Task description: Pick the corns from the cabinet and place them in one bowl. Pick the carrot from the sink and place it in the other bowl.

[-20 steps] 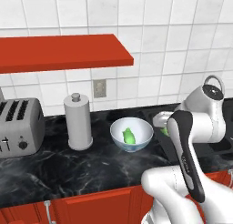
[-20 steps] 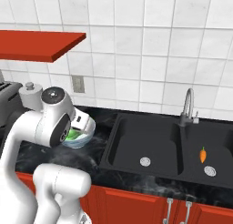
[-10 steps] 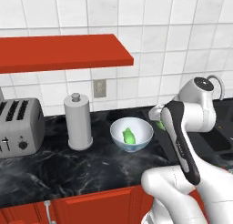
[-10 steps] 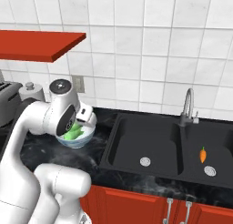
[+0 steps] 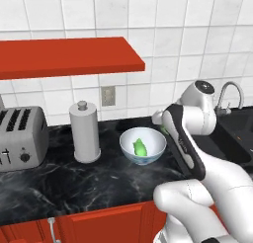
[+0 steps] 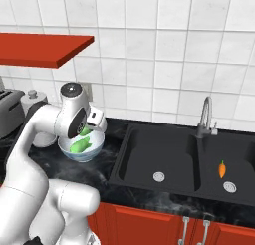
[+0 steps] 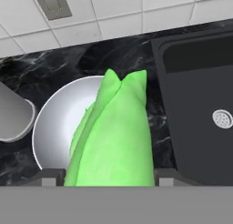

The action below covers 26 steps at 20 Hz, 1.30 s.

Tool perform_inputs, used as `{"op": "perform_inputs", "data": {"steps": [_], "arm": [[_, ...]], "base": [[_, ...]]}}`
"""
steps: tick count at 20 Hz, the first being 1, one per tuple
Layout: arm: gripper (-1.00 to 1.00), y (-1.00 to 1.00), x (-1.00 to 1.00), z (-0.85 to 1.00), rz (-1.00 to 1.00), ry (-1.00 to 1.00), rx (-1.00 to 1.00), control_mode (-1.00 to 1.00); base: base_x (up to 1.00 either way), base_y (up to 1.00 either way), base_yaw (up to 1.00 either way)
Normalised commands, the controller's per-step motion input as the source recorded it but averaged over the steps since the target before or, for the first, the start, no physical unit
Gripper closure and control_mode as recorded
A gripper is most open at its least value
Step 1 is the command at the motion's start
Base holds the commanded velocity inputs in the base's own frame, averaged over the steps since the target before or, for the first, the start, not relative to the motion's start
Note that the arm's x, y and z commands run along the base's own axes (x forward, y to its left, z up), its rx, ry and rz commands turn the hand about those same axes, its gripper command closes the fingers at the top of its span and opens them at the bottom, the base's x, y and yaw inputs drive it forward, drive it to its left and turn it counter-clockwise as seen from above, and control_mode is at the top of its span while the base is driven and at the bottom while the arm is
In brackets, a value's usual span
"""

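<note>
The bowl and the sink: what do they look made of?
The bowl looks like pale translucent glass or glazed ceramic: bluish-white, glossy, rim letting light through, one corn lying inside. The sink looks matte black composite or coated metal, with shiny silver drains.

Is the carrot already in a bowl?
No, the carrot lies in the right basin of the black sink, beside a silver drain.

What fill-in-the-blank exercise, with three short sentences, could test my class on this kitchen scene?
1. One green corn already lies inside the pale ____.
2. The hand grips a second ____ above the bowl.
3. The orange carrot lies in the black ____.

Missing words: bowl; corn; sink
</note>
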Motion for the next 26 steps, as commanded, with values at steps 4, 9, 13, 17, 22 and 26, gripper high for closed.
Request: {"op": "perform_inputs", "data": {"steps": [4,9,13,17,22,26], "arm": [[1.00,0.08,0.46,-0.22,0.00,0.00,0.00,-1.00],[1.00,0.13,0.21,-0.20,0.00,0.01,0.00,-1.00],[1.00,0.23,0.05,-0.25,0.00,0.00,0.00,-1.00],[1.00,0.28,0.00,-0.16,0.00,-0.02,-0.08,-1.00],[1.00,0.09,0.00,-0.11,0.00,-0.06,-0.17,-1.00],[1.00,0.01,0.05,-0.09,0.01,-0.03,-0.12,-1.00]], "base": [[0.00,0.00,0.00],[0.00,0.00,0.00],[0.00,0.00,0.00],[0.00,0.00,0.00],[0.00,0.00,0.00],[0.00,0.00,0.00]]}}
